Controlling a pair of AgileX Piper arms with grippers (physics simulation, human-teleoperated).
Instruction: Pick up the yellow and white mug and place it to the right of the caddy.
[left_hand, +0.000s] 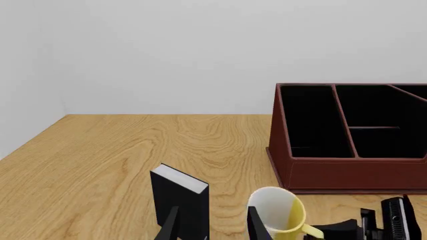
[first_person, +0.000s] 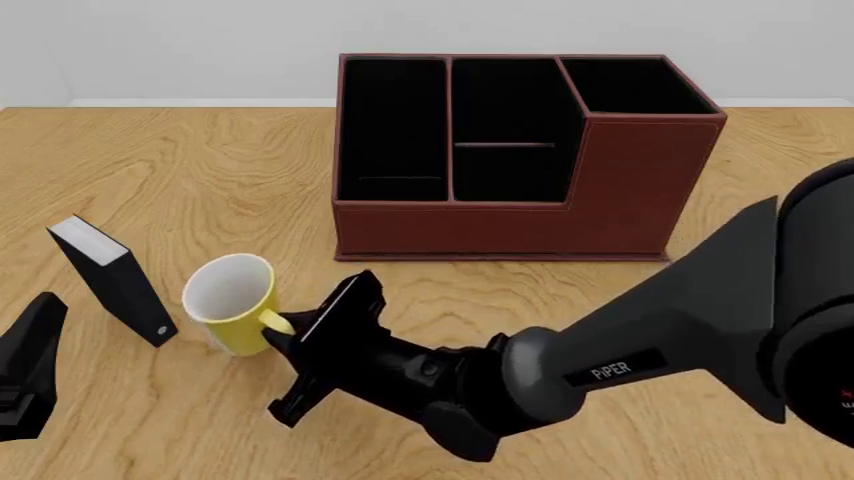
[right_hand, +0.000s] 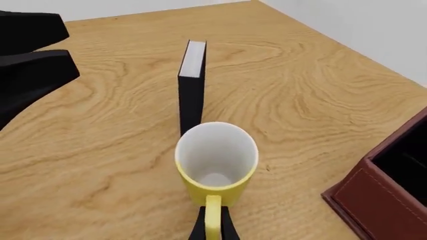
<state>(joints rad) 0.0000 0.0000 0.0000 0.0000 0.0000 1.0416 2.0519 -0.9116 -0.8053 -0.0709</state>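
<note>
The yellow and white mug (first_person: 230, 303) sits on the table left of and in front of the caddy (first_person: 627, 190), its handle toward my right arm. My right gripper (first_person: 284, 338) reaches across from the right and is shut on the mug's handle (right_hand: 212, 220). The mug also shows in the left wrist view (left_hand: 279, 210), leaning a little. My left gripper (first_person: 27, 375) is open and empty at the front left, apart from the mug; its fingers (left_hand: 172, 226) show in the left wrist view. The caddy (left_hand: 347, 172) stands far of the mug, and one corner of it shows in the right wrist view (right_hand: 383, 200).
A small black-and-white book-like box (first_person: 120, 282) stands upright just left of the mug, between it and my left gripper; it also shows in both wrist views (left_hand: 181, 197) (right_hand: 191, 90). My right arm (first_person: 641, 350) crosses the table in front of the caddy. A white wall stands behind.
</note>
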